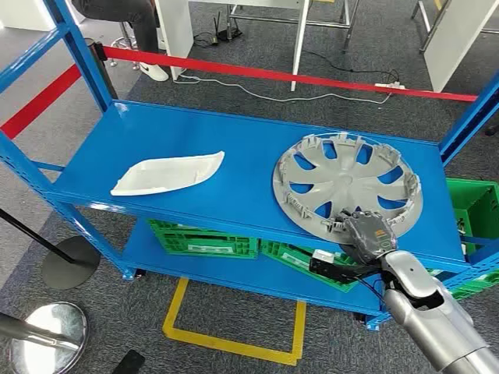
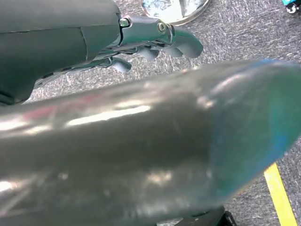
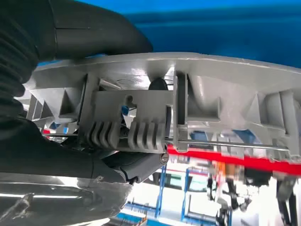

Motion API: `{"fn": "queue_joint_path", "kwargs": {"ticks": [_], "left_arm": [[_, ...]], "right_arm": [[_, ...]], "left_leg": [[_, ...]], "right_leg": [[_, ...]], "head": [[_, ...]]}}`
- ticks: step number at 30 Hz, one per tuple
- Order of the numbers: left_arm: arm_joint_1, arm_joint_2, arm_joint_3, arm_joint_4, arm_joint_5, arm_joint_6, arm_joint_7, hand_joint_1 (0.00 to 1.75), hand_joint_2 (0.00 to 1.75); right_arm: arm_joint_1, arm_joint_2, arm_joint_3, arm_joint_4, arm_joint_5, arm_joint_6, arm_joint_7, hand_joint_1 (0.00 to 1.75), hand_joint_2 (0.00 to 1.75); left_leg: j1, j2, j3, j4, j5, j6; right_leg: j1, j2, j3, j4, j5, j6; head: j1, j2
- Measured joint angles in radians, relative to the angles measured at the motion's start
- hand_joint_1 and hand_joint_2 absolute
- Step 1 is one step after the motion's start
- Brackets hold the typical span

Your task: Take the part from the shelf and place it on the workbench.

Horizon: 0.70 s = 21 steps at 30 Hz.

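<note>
Right hand (image 1: 366, 234) grasps the near rim of the round grey plastic wheel cover (image 1: 347, 183), thumb over the rim and fingers (image 3: 135, 165) under it in the right wrist view. Wheel cover lies inner side up on the blue metal shelf (image 1: 235, 167), extending away from the hand. Curved white plastic panel (image 1: 168, 173) lies well apart to the hand's left. Left hand (image 2: 142, 40) hangs above grey carpet, fingers apart, holding nothing.

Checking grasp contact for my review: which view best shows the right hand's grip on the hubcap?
The right wrist view: the right hand closes around the hubcap rim, close up. The head view shows the whole hubcap on the shelf but only the hand's back. The left wrist view shows carpet.
</note>
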Motion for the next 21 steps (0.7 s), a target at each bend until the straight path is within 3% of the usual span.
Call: {"fn": "queue_joint_path", "kwargs": {"ticks": [11, 21], "left_arm": [[0.011, -0.007, 0.020, -0.017, -0.023, 0.048, -0.087, 0.00, 0.00], [0.018, -0.011, 0.034, -0.023, 0.060, 0.001, -0.150, 0.00, 0.00]], "right_arm": [[0.055, 0.003, -0.063, -0.149, 0.000, -0.136, -0.036, 1.75, 1.75], [0.056, 0.010, -0.087, -0.240, 0.000, -0.245, -0.083, 1.75, 1.75]], "left_leg": [[0.000, 0.000, 0.000, 0.000, -0.001, 0.000], [0.000, 0.000, 0.000, 0.000, -0.001, 0.000]], "right_leg": [[0.000, 0.000, 0.000, 0.000, -0.001, 0.000], [0.000, 0.000, 0.000, 0.000, -0.001, 0.000]], "head": [[0.000, 0.000], [0.000, 0.000]]}}
